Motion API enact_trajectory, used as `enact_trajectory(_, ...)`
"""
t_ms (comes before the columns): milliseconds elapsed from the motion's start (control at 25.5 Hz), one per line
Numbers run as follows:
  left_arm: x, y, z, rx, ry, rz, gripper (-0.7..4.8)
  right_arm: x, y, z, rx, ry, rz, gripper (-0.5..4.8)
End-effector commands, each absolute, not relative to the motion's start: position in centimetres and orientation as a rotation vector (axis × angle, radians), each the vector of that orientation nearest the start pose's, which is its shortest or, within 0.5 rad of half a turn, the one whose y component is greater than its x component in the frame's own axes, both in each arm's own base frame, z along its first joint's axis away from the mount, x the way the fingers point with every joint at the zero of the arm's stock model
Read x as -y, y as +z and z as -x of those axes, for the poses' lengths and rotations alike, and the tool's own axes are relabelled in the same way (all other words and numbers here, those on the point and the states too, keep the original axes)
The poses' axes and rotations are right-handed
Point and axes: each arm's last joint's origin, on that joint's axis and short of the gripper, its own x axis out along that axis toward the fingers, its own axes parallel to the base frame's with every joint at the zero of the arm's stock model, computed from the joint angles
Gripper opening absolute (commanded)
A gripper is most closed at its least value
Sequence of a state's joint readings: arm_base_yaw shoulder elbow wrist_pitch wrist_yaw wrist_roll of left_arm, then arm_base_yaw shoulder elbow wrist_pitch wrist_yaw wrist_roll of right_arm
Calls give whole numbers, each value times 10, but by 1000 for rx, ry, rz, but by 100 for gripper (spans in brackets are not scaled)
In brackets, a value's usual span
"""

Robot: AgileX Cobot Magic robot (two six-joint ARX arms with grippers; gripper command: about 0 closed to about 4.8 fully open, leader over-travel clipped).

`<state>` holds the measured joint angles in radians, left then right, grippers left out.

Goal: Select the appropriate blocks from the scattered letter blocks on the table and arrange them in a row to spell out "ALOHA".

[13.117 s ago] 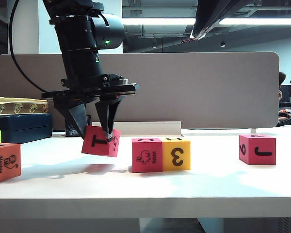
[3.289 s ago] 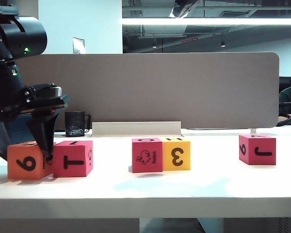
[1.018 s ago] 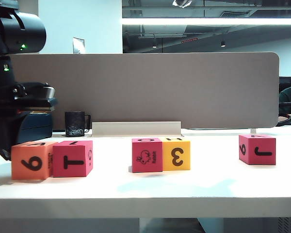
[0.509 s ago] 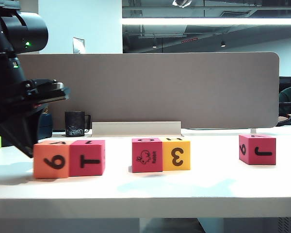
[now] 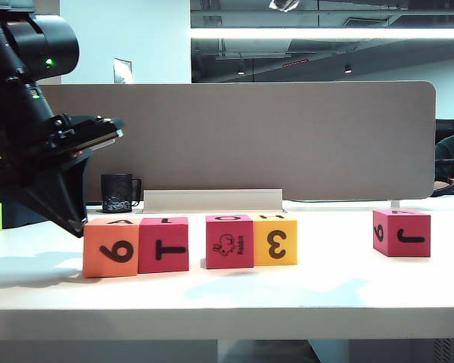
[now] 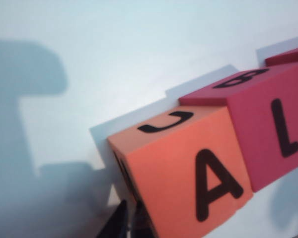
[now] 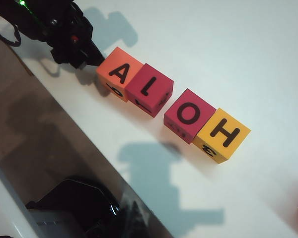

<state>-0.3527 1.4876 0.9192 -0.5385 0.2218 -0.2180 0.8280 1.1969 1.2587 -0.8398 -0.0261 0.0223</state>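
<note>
We're nearest the counter's front edge, and the row sits just behind it: orange A block touching the pink-red L block, then a small gap, then the pink-red O block touching the yellow H block. Off to the right, well apart, sits the last pink-red block. The left end effector is closed on nothing, its tips against the A block's outer side. The right end effector isn't in view; we take it as closed. Behind stand a dark mug and the grey divider.

The risk, as we read it: an off-centre shove could twist the A and L blocks, or knock O and H askew.
</note>
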Motion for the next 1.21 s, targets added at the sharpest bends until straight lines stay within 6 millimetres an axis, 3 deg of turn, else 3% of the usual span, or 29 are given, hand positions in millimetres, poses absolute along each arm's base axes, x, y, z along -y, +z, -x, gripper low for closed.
enact_trajectory(39,111,201,-259,-1137,-435,100,9,-172,359,-156,-733,804,283,-5)
enact_trajectory(196,123,203,-258,-1096,-478,85,-6,-172,359,-156,-734,804,283,-5)
enact_trajectory(666,120,203,-259,-1090,-392,37,-6,-172,359,-157,-732,796,285,-5)
enact_trajectory(1214,123,204,-258,-1105,-493,103,-6,-172,359,-157,-731,796,285,-5)
